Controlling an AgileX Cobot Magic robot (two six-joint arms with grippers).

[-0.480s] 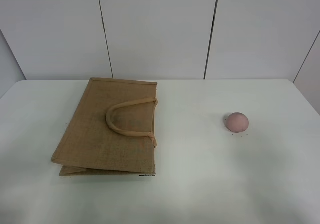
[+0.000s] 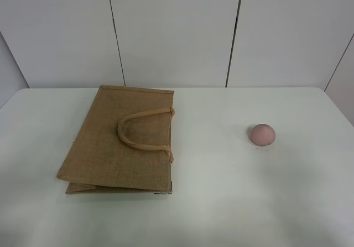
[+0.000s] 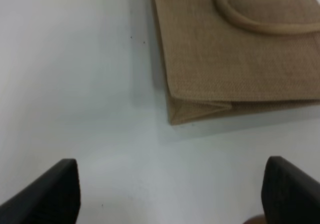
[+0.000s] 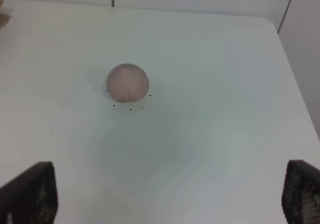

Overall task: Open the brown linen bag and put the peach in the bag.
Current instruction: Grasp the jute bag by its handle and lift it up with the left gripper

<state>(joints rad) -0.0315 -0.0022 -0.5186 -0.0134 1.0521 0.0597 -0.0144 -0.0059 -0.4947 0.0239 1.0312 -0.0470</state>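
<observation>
The brown linen bag [image 2: 121, 141] lies flat and folded on the white table, left of centre, a beige loop handle [image 2: 145, 129] on top. Its near corner shows in the left wrist view [image 3: 240, 58]. The peach [image 2: 262, 134] sits alone on the table to the right, also in the right wrist view [image 4: 127, 82]. Neither gripper shows in the exterior view. My left gripper [image 3: 172, 191] is open, jaws wide apart, short of the bag's corner and clear of it. My right gripper [image 4: 170, 194] is open, jaws wide apart, well short of the peach.
The white table [image 2: 210, 203] ends at a grey panelled wall [image 2: 177, 31] behind. Its right edge and rounded far corner show in the right wrist view [image 4: 295, 83]. A few small dark specks lie around the peach.
</observation>
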